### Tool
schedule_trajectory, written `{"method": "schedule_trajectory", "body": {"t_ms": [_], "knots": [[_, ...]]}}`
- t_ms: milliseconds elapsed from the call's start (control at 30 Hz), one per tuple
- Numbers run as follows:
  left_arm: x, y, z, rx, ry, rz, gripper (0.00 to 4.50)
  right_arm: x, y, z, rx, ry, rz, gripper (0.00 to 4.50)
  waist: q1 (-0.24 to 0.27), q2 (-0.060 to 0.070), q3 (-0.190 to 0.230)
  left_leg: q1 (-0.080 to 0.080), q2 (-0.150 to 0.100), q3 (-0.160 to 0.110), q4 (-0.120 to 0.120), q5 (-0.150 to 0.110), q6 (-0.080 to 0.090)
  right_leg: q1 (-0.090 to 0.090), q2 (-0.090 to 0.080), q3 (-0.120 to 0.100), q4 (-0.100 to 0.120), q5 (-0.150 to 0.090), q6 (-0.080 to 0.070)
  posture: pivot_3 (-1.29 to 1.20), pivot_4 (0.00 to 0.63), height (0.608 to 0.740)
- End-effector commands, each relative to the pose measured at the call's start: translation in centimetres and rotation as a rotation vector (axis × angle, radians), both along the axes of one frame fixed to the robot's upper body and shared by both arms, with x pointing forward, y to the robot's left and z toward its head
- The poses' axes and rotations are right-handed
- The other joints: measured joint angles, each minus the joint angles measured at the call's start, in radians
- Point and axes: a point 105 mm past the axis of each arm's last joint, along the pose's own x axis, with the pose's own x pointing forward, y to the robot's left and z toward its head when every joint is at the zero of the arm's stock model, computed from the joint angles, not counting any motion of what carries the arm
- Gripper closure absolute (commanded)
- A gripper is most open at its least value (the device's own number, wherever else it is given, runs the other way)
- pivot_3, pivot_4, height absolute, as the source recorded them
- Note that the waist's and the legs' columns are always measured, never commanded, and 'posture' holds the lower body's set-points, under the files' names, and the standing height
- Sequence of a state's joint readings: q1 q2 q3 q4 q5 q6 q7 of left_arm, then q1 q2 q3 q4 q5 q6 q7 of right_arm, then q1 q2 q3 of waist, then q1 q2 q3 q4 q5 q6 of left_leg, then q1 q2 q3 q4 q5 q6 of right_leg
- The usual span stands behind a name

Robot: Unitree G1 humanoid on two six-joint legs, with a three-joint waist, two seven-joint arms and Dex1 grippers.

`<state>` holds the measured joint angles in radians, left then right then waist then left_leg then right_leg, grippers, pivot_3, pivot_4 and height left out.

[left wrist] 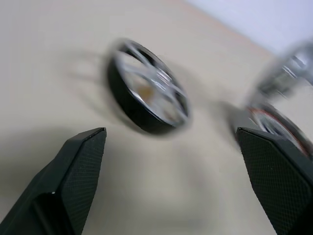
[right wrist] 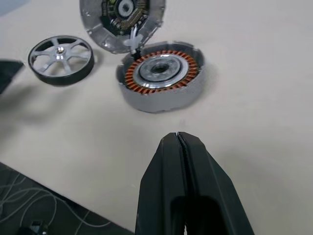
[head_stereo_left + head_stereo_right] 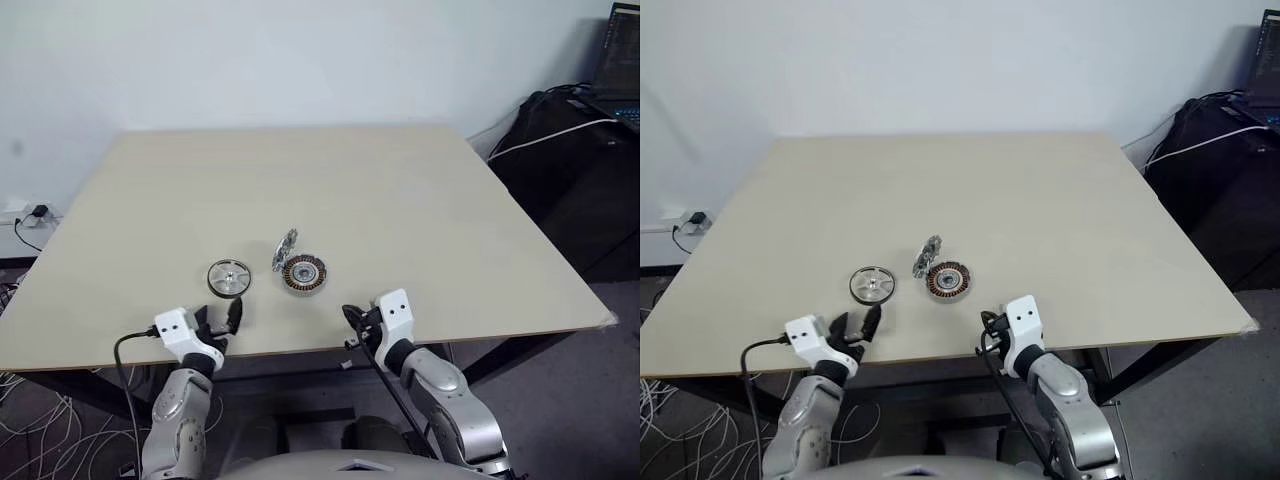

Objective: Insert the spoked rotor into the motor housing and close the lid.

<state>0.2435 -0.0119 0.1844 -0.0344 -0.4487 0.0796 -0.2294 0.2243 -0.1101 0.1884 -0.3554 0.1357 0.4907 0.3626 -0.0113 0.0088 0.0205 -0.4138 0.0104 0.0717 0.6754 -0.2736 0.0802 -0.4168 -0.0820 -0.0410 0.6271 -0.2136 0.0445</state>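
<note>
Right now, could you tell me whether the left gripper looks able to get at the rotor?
Probably yes. The left gripper is open, just short of the rotor, which lies flat with bare table between them. The housing and lid sit off to its right.

One spoked rotor (image 3: 229, 278), one motor housing (image 3: 304, 273) and one lid (image 3: 286, 249) are counted on the tabletop (image 3: 400, 200).
</note>
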Motion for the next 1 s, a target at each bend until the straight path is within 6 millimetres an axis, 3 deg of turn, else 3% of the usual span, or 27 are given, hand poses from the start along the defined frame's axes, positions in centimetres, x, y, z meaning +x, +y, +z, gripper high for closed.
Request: {"method": "schedule_trajectory", "body": {"t_ms": [33, 667, 800, 1000], "knots": [[0.6, 1.1, 0.5, -0.042, -0.027, 0.066, 0.00, 0.5, 0.4, 1.4, 0.031, -0.055, 0.005, 4.45, 0.000, 0.000, 0.000, 0.000, 0.000, 0.000, 0.000, 0.000, 0.000, 0.000, 0.000, 0.000, 0.000, 0.000, 0.000, 0.00, 0.000, 0.740], [4.1, -1.5, 0.3, -0.258, 0.041, -0.051, 0.00, 0.6, 0.5, 1.7, 0.027, -0.068, 0.002, 4.45, 0.001, -0.003, 0.000, 0.000, -0.001, 0.001, 0.001, 0.000, 0.000, 0.001, 0.003, -0.002, 0.000, 0.003, -0.004, 0.00, 0.000, 0.740], [4.1, -1.8, 0.4, -0.320, 0.051, -0.050, 0.90, 0.7, 0.5, 1.6, 0.030, -0.063, -0.011, 4.50, 0.001, -0.003, 0.000, 0.000, -0.001, 0.001, 0.002, 0.000, 0.000, 0.002, 0.003, -0.002, 0.000, 0.003, -0.004, 0.00, 0.000, 0.740], [3.4, -1.5, -0.4, -0.371, 0.096, 0.005, 2.91, 0.8, 0.3, 1.5, 0.036, -0.056, -0.026, 4.50, 0.001, -0.004, -0.001, 0.001, -0.001, 0.000, 0.002, 0.000, 0.000, 0.002, 0.003, -0.002, 0.000, 0.003, -0.004, 0.00, 0.000, 0.740]]}}
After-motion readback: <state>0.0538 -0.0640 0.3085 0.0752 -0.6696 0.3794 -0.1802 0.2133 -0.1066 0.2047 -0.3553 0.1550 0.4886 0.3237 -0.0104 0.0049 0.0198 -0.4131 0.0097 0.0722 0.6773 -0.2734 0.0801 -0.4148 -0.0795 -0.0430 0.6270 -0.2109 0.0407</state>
